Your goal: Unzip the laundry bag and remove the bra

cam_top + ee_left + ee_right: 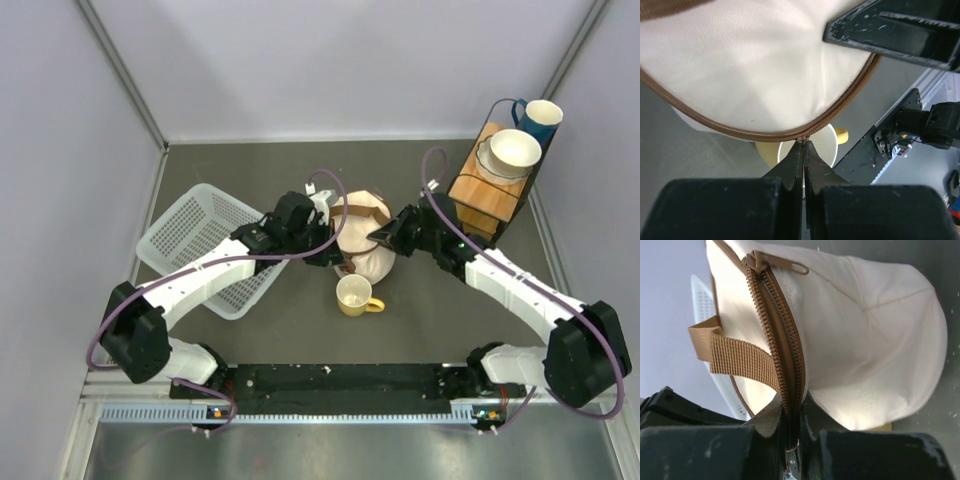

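Right wrist: R pincer (792,412) grips laundry bag (865,340) zip (782,340).

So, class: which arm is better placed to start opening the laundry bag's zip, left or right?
Probably right: the right claw is shut on the zip, with the zip's brown tape between its fingers. The left claw pinches the laundry bag's brown seam, bracing it.

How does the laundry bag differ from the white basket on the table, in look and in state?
The laundry bag is cream fabric with brown trim; the basket is white plastic lattice. The basket is wider than the bag. The left gripper and the right gripper pinch the bag's zip seam; neither holds the basket. Both things are pale in colour.
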Action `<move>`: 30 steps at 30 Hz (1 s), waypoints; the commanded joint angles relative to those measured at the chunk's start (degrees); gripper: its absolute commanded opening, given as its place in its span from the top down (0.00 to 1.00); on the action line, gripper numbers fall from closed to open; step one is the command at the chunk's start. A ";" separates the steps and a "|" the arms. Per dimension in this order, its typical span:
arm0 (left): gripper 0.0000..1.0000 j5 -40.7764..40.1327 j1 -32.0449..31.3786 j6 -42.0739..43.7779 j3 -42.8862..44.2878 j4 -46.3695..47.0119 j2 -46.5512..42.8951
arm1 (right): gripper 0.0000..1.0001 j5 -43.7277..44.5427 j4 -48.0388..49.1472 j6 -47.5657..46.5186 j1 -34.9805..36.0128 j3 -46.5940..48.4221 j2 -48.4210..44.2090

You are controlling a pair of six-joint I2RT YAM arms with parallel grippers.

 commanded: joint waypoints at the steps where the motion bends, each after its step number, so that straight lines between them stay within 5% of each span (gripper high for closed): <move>1: 1.00 -2.06 1.22 5.65 3.69 -2.56 -2.59 | 1.00 -6.21 -1.52 -13.60 -4.70 6.59 1.41; 9: 1.00 -0.40 8.16 9.88 4.39 -3.02 -4.27 | 1.00 -25.47 -17.07 -36.13 -10.86 18.98 10.20; 17: 1.00 4.16 10.98 8.31 2.37 2.69 -0.94 | 1.00 -27.09 -21.47 -46.88 -11.57 22.86 15.39; 18: 1.00 5.83 10.89 7.69 2.46 3.31 -0.58 | 0.84 -25.85 -21.74 -46.09 -11.57 23.73 15.39; 19: 1.00 6.20 10.80 6.56 2.11 3.75 -0.49 | 0.58 -24.70 -22.09 -44.60 -11.57 24.18 15.22; 20: 1.00 6.46 10.37 6.02 1.94 4.27 -0.57 | 0.16 -21.99 -22.70 -43.72 -11.48 24.35 14.69; 21: 1.00 6.46 10.19 5.76 1.76 4.54 -0.49 | 0.05 -20.66 -22.71 -42.84 -11.57 23.92 12.78; 30: 1.00 5.06 6.76 2.85 0.44 4.54 -1.37 | 0.01 -7.55 -20.98 -25.89 -11.39 12.88 -1.99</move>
